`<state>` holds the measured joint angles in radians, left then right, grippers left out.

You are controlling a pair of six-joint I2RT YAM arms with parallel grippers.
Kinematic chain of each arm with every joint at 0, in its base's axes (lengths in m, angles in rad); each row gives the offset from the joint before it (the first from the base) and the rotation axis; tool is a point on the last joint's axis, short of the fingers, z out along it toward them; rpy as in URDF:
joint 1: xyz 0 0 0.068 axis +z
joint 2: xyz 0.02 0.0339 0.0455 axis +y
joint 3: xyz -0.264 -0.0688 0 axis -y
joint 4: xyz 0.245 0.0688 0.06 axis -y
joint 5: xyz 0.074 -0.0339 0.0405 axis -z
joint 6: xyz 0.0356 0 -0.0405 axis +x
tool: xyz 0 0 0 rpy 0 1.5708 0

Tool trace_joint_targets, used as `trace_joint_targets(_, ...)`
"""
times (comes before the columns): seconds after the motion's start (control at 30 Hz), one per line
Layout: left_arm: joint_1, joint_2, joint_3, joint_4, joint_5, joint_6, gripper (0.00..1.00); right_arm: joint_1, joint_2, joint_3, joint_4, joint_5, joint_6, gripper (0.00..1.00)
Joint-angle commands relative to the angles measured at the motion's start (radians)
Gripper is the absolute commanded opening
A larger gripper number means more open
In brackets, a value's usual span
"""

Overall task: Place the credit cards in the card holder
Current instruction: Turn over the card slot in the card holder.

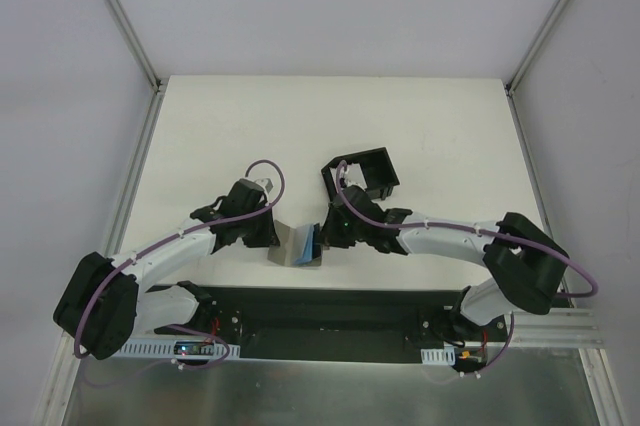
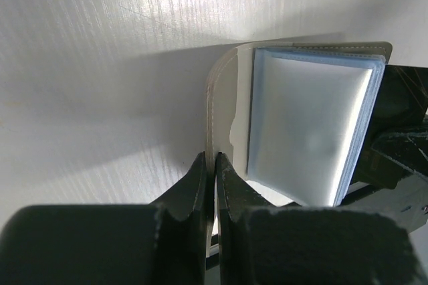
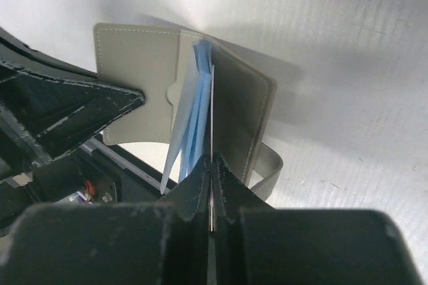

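From the left of the top view: bare white table [image 1: 200,136], then the left arm bent in from the lower-left corner, with the left claw [image 1: 272,236] pinched together on the left flap of the grey wallet [image 1: 292,246] at lower centre. Through the left wrist camera, fingers [image 2: 200,184] shut tight on that flap's stitched edge at bottom centre, pale sleeves [image 2: 304,131] fanned just to the right, and the black bulk of the other arm along the right edge. Back in the top view, just right of the wallet's fold, the same sleeves standing up blue, touched by the right claw [image 1: 328,236], also squeezed together. Through the right wrist camera, clamped on a thin leaf [image 3: 212,118] at the middle of the stack; card or sleeve, cannot tell. Credit cards among those sleeves or not: cannot tell either. Above and right of centre, a black box [image 1: 382,162], open side up, near the wallet but apart from it, with the right wrist and a purple cable [image 1: 350,206] across its near-left corner, between box and wallet.
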<state>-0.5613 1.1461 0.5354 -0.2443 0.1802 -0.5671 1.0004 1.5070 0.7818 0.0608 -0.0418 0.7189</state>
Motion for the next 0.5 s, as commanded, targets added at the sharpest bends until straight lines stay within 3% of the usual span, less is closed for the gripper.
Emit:
trace_joint_targets(0.0, 0.006, 0.000, -0.020, 0.008, -0.007, -0.020, 0.01, 0.006, -0.051, 0.040, -0.116, 0.104, -0.029, 0.00)
trace_joint_targets(0.2, 0.006, -0.016, -0.025, 0.008, -0.008, -0.030, 0.01, 0.007, -0.163, 0.034, -0.202, 0.220, -0.038, 0.00)
trace_joint_targets(0.47, 0.006, -0.014, -0.022, 0.008, -0.008, -0.030, 0.01, 0.014, -0.131, 0.030, -0.132, 0.142, -0.023, 0.00)
